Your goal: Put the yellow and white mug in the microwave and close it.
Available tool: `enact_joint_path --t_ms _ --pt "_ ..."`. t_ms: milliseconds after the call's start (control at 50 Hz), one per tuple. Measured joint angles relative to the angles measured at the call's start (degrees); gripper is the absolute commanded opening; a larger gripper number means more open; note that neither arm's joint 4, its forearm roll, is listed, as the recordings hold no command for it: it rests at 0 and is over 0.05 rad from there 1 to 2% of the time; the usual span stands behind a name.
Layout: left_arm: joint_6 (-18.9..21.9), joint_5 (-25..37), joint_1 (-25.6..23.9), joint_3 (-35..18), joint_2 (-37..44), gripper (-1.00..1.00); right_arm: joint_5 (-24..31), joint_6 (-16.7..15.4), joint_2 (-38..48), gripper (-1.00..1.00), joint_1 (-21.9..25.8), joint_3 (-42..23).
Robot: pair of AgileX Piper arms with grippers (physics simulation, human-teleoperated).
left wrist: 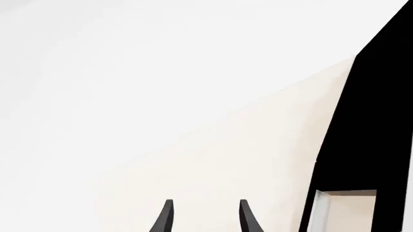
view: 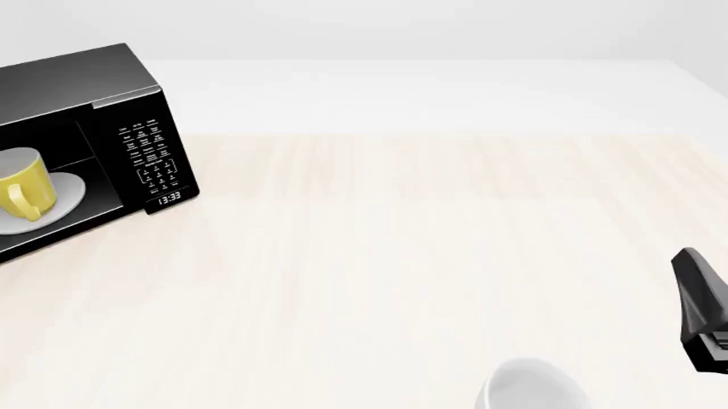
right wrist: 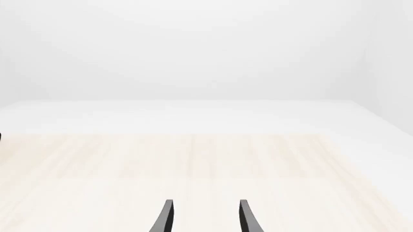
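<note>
Pale wood grain covers the table, which runs back to a plain white surround.

One microwave stands at the far left, cut by the picture's edge: a black box with a white-printed keypad panel on its right side and a small clock display beneath reading 13:33. Its cavity is open to view, with no door visible across it in the front view. One white turntable plate lies inside.

Two mugs are in sight. The yellow and white mug stands upright on the plate inside the microwave, yellow outside with a loop handle toward the near side. A larger white mug sits at the near edge, right of centre, partly cut off.

The right arm shows as a dark piece at the near right, well apart from both mugs. Its jaws are spread, nothing between them, pointing across bare table. The left jaws are likewise spread and empty, with the microwave's black body close to one side.
</note>
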Motion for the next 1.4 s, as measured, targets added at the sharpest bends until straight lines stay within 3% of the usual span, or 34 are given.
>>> enact_joint_path --t_ms 520,940,1400 --pt "0.5 -2.4 -6.7 0.4 8.3 1.00 0.0 0.0 0.0 1.00 0.0 0.0" --pt "3.4 -4.9 -9.9 4.3 7.9 1.00 0.0 0.0 0.0 1.00 0.0 0.0" --pt "1.6 -5.2 -18.8 4.7 7.7 1.00 0.0 0.0 0.0 1.00 0.0 0.0"
